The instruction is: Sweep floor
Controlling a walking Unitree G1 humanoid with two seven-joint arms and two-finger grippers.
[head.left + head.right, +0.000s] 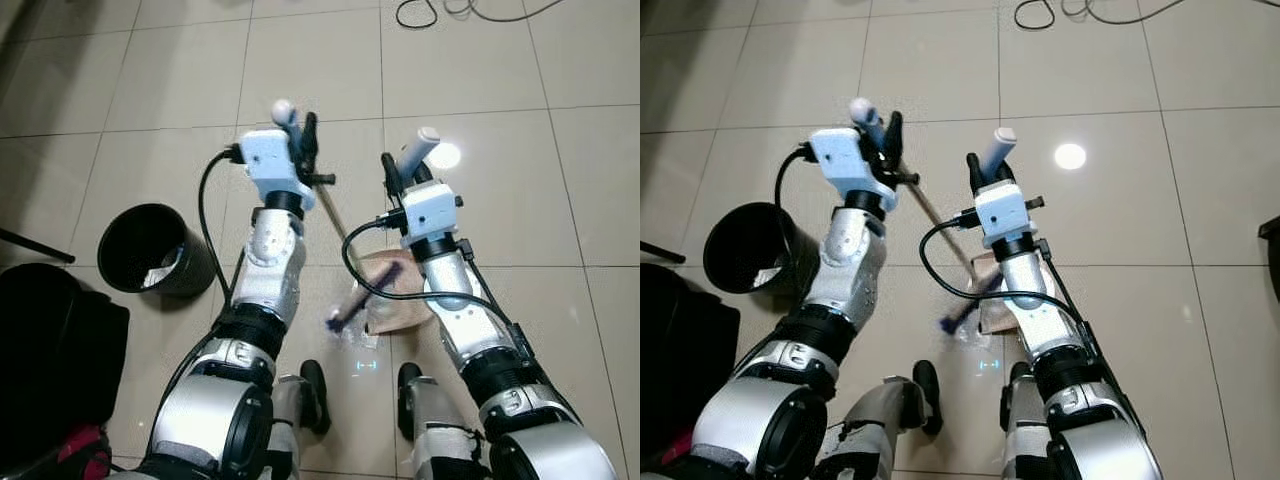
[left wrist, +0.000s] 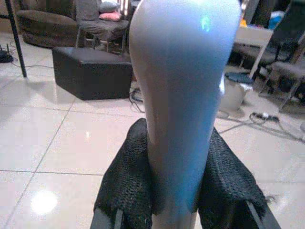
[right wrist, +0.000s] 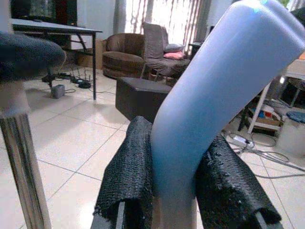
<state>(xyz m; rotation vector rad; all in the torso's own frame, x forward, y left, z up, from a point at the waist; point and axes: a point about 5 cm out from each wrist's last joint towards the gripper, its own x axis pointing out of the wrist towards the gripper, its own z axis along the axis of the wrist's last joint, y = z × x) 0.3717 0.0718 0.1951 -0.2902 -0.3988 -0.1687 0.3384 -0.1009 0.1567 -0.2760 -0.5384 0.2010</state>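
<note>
L gripper (image 1: pixel 300 135) raised in front of chest, fingers clamped on white grip end of broom handle (image 1: pixel 284 110); L wrist view confirms black padded fingers (image 2: pixel 127 186) pressed on both sides of the grip. Broom shaft (image 1: pixel 332 213) runs diagonally down toward robot's R, ending at dark blue brush head (image 1: pixel 362 293) on the dustpan.

R gripper (image 1: pixel 405 170) beside it, closed on pale grey dustpan handle (image 1: pixel 420 148); R wrist view shows fingers (image 3: pixel 128 176) squeezing it. Dustpan (image 1: pixel 398 300), tan, sits on tile floor (image 1: pixel 180 90) just ahead of robot's feet, under R forearm.

Black bin (image 1: pixel 152 250) on floor to robot's L, upright, near L elbow. Cable (image 1: pixel 440 10) on floor, far side.
</note>
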